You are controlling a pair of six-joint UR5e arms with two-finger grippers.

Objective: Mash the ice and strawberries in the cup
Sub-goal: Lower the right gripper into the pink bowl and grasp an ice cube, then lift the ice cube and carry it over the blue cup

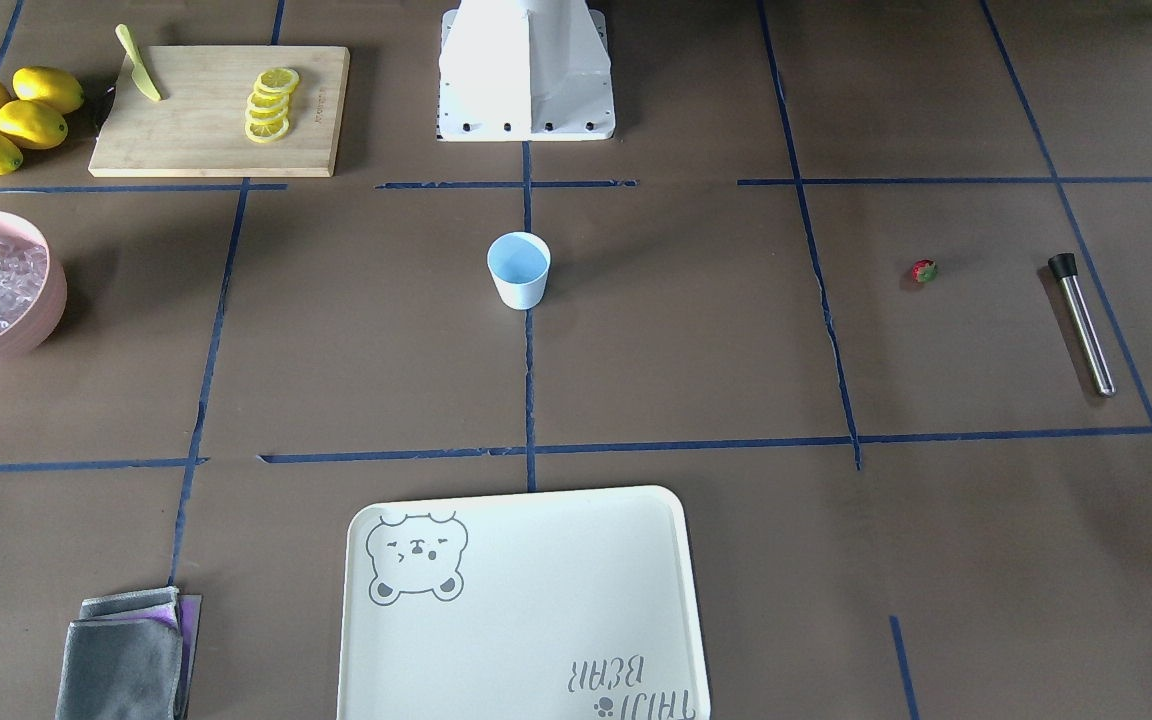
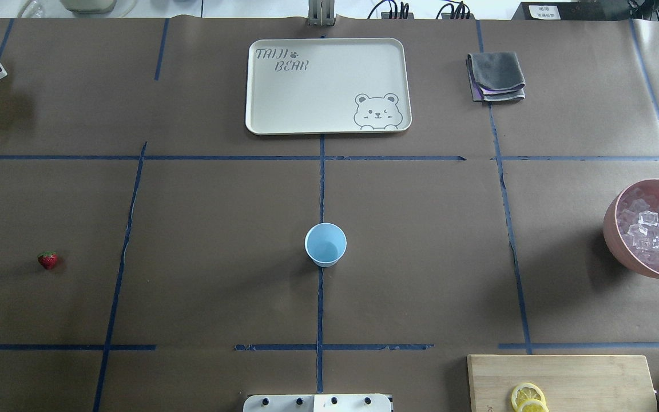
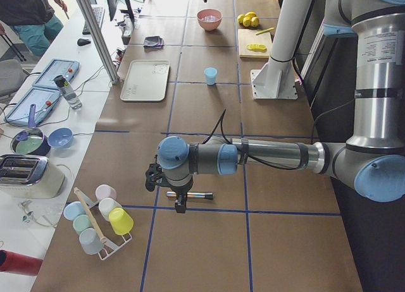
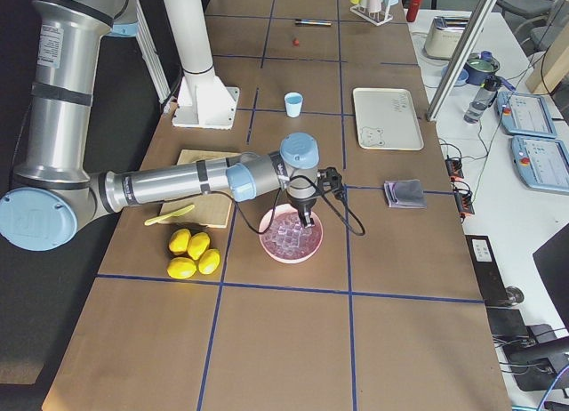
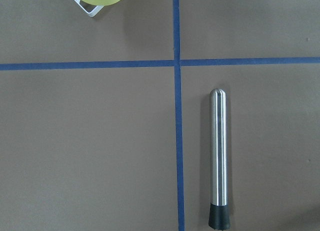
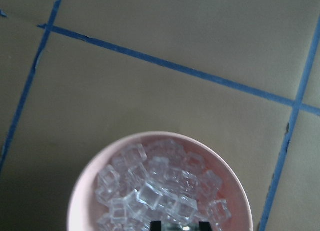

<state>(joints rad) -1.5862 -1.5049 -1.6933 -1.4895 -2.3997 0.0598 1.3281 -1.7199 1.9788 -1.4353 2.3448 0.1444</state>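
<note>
White tapered cup, pale blue inside, stands at the middle of the table. From overhead, the red berry lies far off at its 9 o'clock. Glassy ice fills a round pink bowl at 3 o'clock. The right tool rises above the ice. The left tool hangs over a smooth steel rod. The left is empty, though I cannot tell if it is open or closed; I cannot tell whether the right grips anything.

Plainly a robotics lab: table papered brown and gridded with blue tape beneath the left gripper, white arm pedestal bolted down off to its side, control tablets on a bench beyond.
</note>
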